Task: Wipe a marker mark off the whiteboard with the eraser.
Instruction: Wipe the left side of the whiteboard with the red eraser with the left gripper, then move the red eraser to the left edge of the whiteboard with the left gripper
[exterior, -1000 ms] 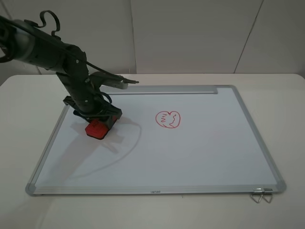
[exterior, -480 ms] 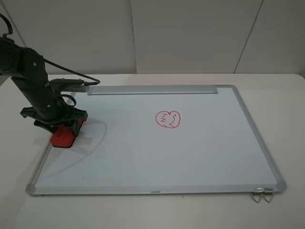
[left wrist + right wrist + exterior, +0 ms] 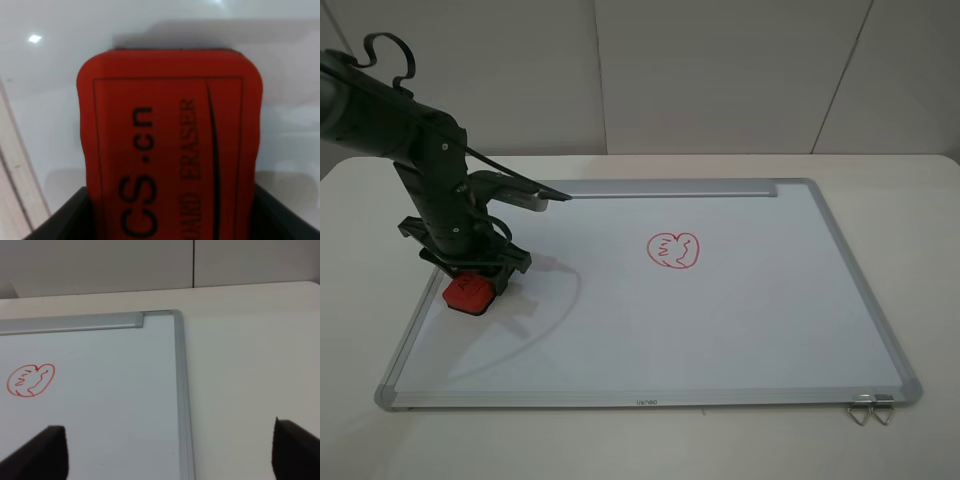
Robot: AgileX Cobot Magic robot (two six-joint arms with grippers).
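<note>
Red eraser [image 3: 468,293], clamped tight in my left gripper [image 3: 476,279], swings back inward from the whiteboard's [image 3: 750,330] left frame; I see no ovals left here, so wiping looks finished.

A white table [image 3: 920,200] is seen carrying the whiteboard [image 3: 740,330], which is laid flat on it with the silver tray strip [image 3: 660,188] turned toward the far wall. A wire clip [image 3: 868,412] is set on the table at the board's near right corner.
</note>
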